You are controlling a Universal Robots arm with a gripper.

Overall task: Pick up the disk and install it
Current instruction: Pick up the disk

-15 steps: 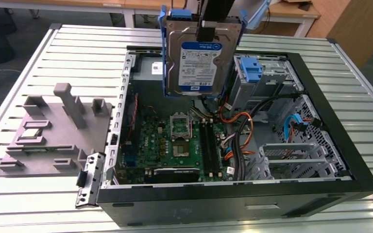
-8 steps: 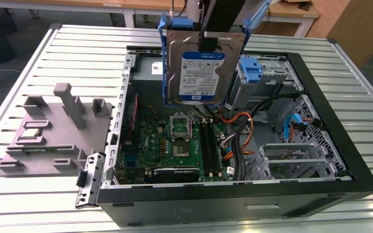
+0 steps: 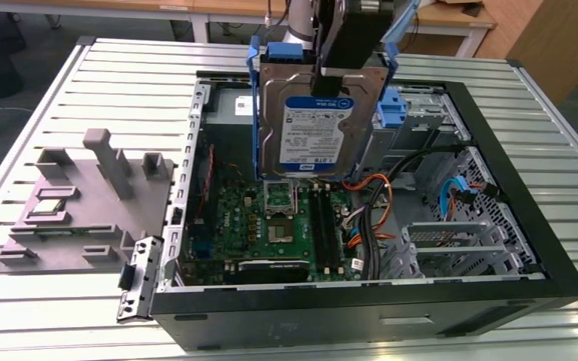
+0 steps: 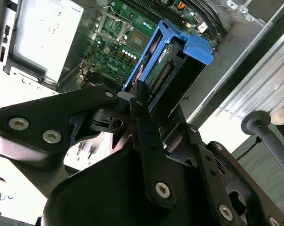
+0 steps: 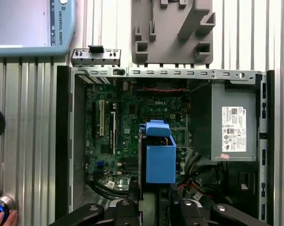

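In the upper middle of the exterior view, the gripper is clamped on the disk, which hangs upright over the open case.

You had open air above the motherboard, where the disk hung upright, clamped in the gripper. Toward the exterior view's right, a tangle of orange and black cables crossed the case floor beside the metal drive cage, and the black case wall closed that side.
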